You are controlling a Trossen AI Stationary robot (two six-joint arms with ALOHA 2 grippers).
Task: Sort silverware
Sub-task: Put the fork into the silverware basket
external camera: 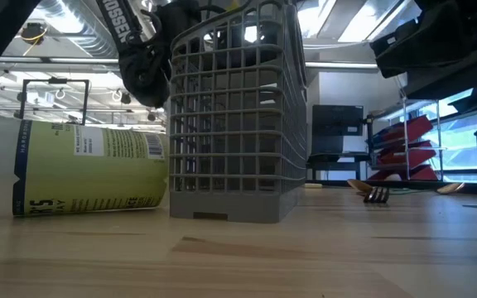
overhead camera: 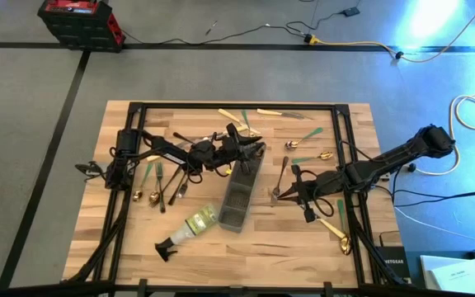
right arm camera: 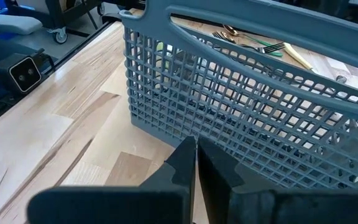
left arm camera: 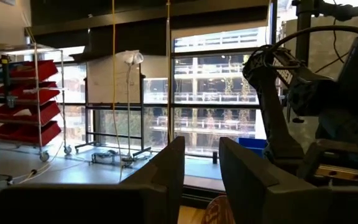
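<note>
A: What is in the grey mesh caddy (overhead camera: 239, 196)?

B: From the low view its cells look empty at the base; dark shapes near the top are unclear. The left gripper (overhead camera: 250, 150) hangs over its far end, fingers (left arm camera: 166, 171) slightly parted with nothing seen between them.

A: And the right gripper (overhead camera: 279, 195)?

B: Just beside the caddy's side wall, well above the desk, fingers pressed together, holding nothing.

A: Where is the silverware (overhead camera: 165, 183)?

B: Scattered on the wooden desk (overhead camera: 138, 231): a cluster behind the left gripper under that arm, more beyond the caddy along the desk's far edge, a few around the right gripper, and a gold spoon (overhead camera: 341, 239) behind it.

A: Anything else?

B: A spray bottle (overhead camera: 190, 228) lies on its side near the caddy. The left wrist view shows windows and red bins (left arm camera: 25, 102); the low view shows a fork (external camera: 377, 194) lying past the caddy.
</note>
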